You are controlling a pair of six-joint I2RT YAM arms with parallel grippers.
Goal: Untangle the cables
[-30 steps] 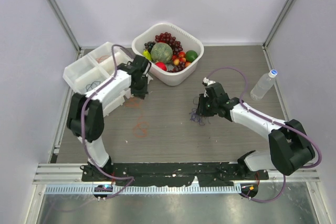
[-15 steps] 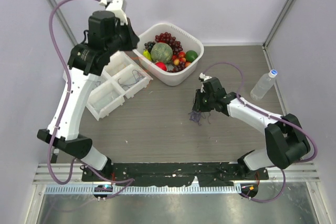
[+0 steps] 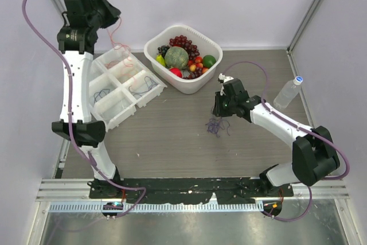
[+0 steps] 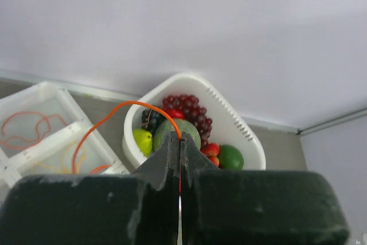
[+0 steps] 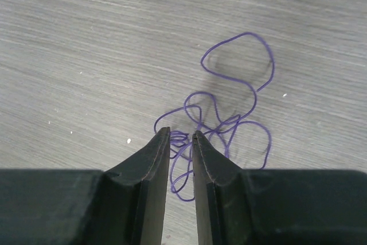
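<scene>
High above tray (image 3: 121, 82), left gripper (image 4: 179, 142) pinches orange cable (image 4: 132, 102); right gripper (image 5: 181, 135) slightly spread over purple cable (image 5: 248, 33).

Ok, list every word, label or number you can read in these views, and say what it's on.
No readable text in any view.
Water bottle: any label print is too small to read.
White fruit basket and divided tray: no markings visible.

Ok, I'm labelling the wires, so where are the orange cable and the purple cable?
orange cable (image 4: 135, 102): left wrist view, top of its raised arc.
purple cable (image 5: 213, 120): right wrist view, the tangled middle of the squiggle.
</scene>
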